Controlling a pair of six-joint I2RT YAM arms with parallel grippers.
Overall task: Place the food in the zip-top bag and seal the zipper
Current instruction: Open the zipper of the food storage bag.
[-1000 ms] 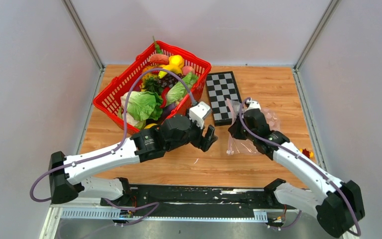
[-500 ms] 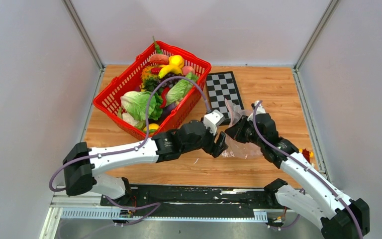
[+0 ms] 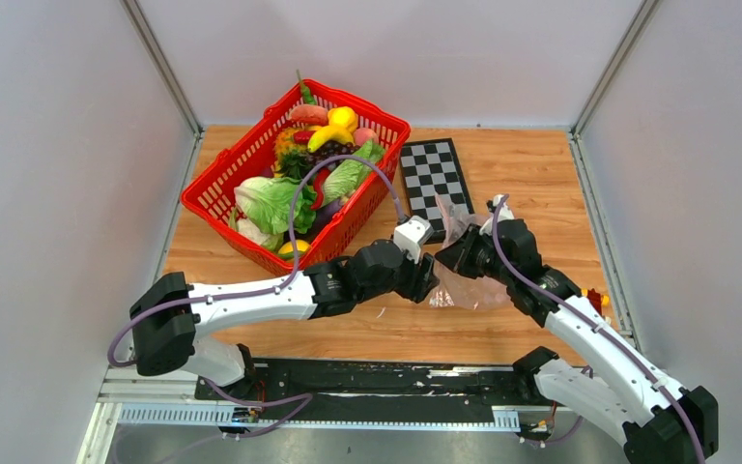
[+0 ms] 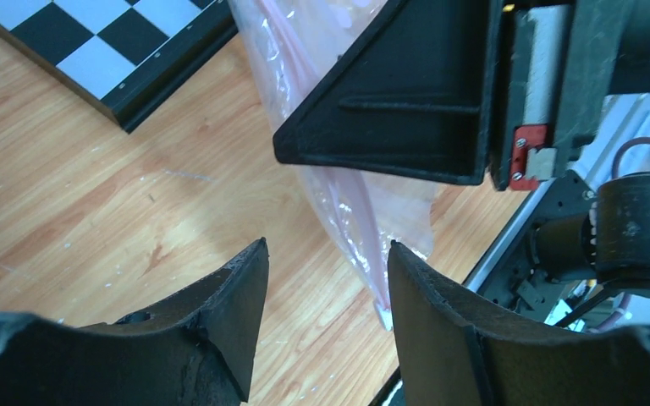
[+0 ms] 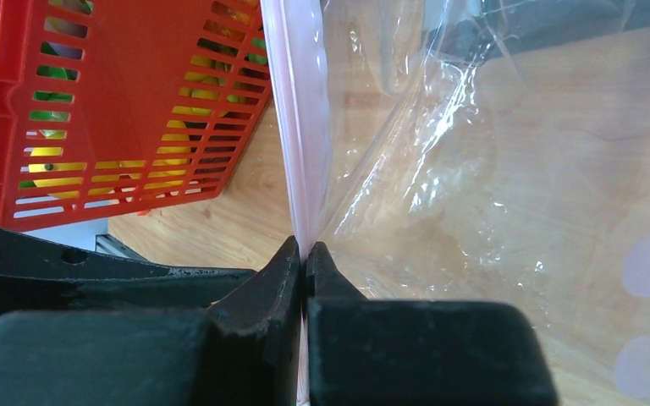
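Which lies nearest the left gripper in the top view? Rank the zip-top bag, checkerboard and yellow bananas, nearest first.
1. zip-top bag, just right of the left gripper.
2. checkerboard, on the table behind it.
3. yellow bananas, in the red basket's far corner.

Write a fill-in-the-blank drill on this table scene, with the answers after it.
The right tool is shut on the ____ strip of the clear bag.
The left tool is ____ and holds nothing.
The food lies in the ____ basket.
Missing words: pink; open; red.
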